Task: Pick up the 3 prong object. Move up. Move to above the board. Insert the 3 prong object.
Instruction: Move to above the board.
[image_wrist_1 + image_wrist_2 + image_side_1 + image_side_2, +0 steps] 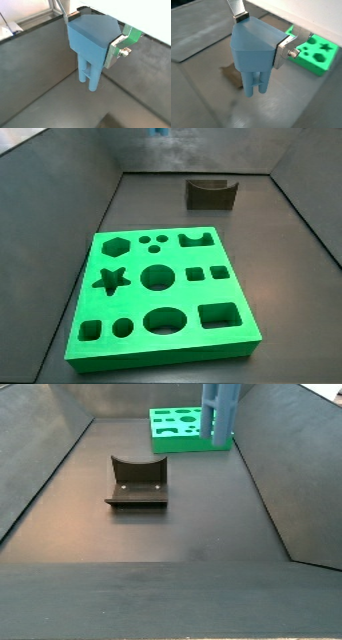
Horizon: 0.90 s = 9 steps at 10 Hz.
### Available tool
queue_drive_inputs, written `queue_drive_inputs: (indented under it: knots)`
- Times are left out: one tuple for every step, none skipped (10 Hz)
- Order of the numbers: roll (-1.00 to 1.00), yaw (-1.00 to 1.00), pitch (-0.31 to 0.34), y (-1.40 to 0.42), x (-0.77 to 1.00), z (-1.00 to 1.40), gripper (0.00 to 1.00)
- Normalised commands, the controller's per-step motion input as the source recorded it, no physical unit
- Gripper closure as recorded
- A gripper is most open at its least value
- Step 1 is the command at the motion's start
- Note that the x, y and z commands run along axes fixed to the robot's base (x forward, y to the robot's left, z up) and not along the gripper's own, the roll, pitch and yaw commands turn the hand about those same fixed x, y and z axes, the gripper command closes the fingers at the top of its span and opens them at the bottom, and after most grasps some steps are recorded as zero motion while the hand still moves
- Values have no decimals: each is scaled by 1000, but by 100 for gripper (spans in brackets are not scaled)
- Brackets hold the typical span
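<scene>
Prongs down, the 3 prong object (pixel 89 47) hangs clear of the dark floor, its blocky blue head clamped between my silver fingers (pixel 283 50), as both wrist views show. My gripper (pixel 254 40) sits high above the floor with its jaws closed narrow on that head. In a side view the piece (pixel 219 412) stands upright in the air at the top of the picture, in front of the board (pixel 185 430). The board (pixel 160 298) lies flat on the floor, its hexagon, star, round and square holes open. A dark brown U-shaped block (pixel 210 193) rests on the floor, well apart from the board.
</scene>
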Motion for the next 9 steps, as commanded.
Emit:
queue_drive_inputs:
  knots:
    - [-13, -105, 180, -1000, 52, 92, 100]
    - [-18, -61, 139, -1000, 52, 94, 100]
    - [-18, -26, 84, -1000, 52, 99, 100]
    - [-26, -18, 67, -1000, 52, 101, 100]
    - [-6, -3, 43, -1000, 52, 107, 100]
    - [-8, 6, 40, -1000, 53, 112, 100]
    - [-14, 5, 37, -1000, 57, 114, 100]
    - [-7, 6, 47, -1000, 61, 118, 100]
    - [0, 7, 68, -1000, 72, 123, 100]
